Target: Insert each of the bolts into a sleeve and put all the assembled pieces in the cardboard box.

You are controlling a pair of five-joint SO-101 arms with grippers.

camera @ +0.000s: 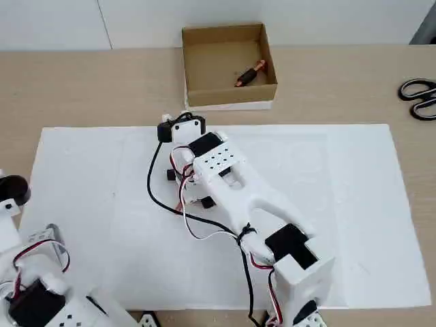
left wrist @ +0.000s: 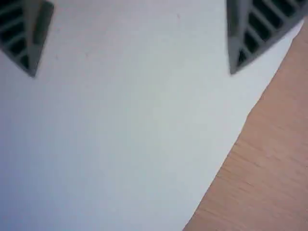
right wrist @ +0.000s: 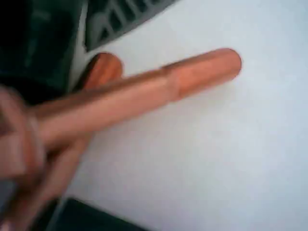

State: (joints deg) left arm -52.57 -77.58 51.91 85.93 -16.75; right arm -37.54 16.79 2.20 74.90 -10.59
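The right end effector (right wrist: 110, 113) is gripping a copper-coloured bolt (right wrist: 144, 96), its jaws standing wide apart on either side of it. The shaft is sticking out past the fingers at a slant. It is hanging just above the white sheet (right wrist: 226, 159) and throwing a shadow on it. Partway along, the shaft is stepping up to a slightly thicker end section. A second rounded orange piece (right wrist: 102, 68) is peeking out right behind it, close to the upper finger. I cannot tell what that piece is.

From above, the right arm (camera: 235, 187) is stretching diagonally across the white sheet (camera: 102, 204) and ending just short of the cardboard box (camera: 228, 95). The box is sitting on the counter (camera: 68, 88) at the sheet's far edge. One assembled piece (camera: 251, 73), black and orange, is lying slanted inside it towards the right wall.

The left end effector (left wrist: 132, 72) is gaping wide, with both ribbed fingers (left wrist: 29, 43) spread far apart and gripping nothing. It is hanging over the white sheet (left wrist: 120, 144) near where its edge is meeting the wooden counter (left wrist: 274, 168). The left arm (camera: 41, 293) is sitting low at the near left corner, well apart from the box.

A pair of scissors (camera: 417, 97) is lying on the counter at the far right, off the sheet. The right arm's body is hiding the sheet beneath its wrist.
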